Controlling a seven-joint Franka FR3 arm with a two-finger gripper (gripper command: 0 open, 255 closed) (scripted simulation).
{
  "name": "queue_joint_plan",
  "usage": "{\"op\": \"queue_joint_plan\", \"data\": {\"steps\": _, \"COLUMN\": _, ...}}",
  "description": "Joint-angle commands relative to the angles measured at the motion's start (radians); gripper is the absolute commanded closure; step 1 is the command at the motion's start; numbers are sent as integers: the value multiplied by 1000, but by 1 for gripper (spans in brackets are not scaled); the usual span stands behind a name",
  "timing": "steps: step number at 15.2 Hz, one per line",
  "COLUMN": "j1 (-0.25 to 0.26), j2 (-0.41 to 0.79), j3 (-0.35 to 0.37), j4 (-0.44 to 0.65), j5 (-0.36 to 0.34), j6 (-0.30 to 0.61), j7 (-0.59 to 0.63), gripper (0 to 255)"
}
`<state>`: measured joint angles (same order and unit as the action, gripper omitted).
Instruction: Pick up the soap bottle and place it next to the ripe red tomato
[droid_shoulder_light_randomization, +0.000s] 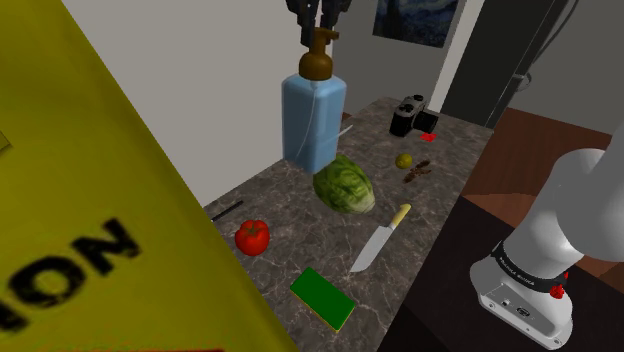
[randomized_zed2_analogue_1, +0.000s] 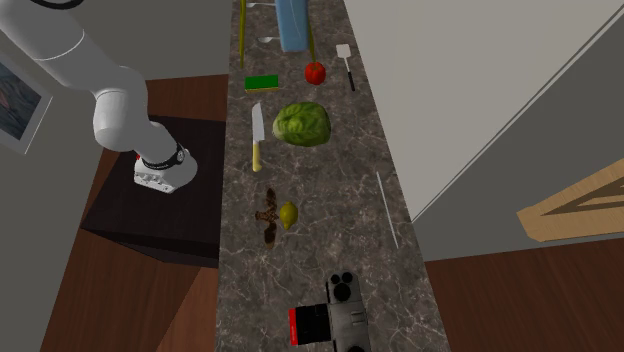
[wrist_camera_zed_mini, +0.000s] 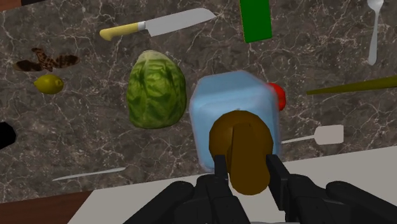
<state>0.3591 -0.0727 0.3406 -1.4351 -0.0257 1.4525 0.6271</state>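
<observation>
The soap bottle (droid_shoulder_light_randomization: 314, 120) has a pale blue body and a brown pump top. It hangs upright in my gripper (droid_shoulder_light_randomization: 318, 34), whose fingers are shut on the pump. In the wrist view the black fingers (wrist_camera_zed_mini: 222, 170) clasp the brown pump (wrist_camera_zed_mini: 242, 147), with the blue body (wrist_camera_zed_mini: 224, 105) below over the counter. The red tomato (droid_shoulder_light_randomization: 252, 237) lies on the marble counter toward the shoulder view's left front. From the wrist it peeks out beside the bottle as the tomato (wrist_camera_zed_mini: 277, 95), partly hidden. In the second exterior view the bottle (randomized_zed2_analogue_1: 292, 24) is just beyond the tomato (randomized_zed2_analogue_1: 315, 72).
A green lettuce (droid_shoulder_light_randomization: 344, 183) lies beside the bottle, a yellow-handled knife (droid_shoulder_light_randomization: 380, 238) and a flat green block (droid_shoulder_light_randomization: 323, 297) nearer the stand. A camera (droid_shoulder_light_randomization: 411, 115) and a small yellow-green fruit (droid_shoulder_light_randomization: 404, 160) lie farther back. A large yellow panel (droid_shoulder_light_randomization: 90, 200) stands along the counter's left.
</observation>
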Motion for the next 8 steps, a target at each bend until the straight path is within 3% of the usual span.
{"op": "queue_joint_plan", "data": {"steps": 1, "j1": -1, "j2": -14, "j3": -2, "j4": -43, "j5": 5, "j6": 31, "j7": -2, "gripper": 255}}
{"op": "queue_joint_plan", "data": {"steps": 8, "j1": -3, "j2": -59, "j3": -9, "j4": -190, "j5": 20, "j6": 136, "j7": -9, "gripper": 255}}
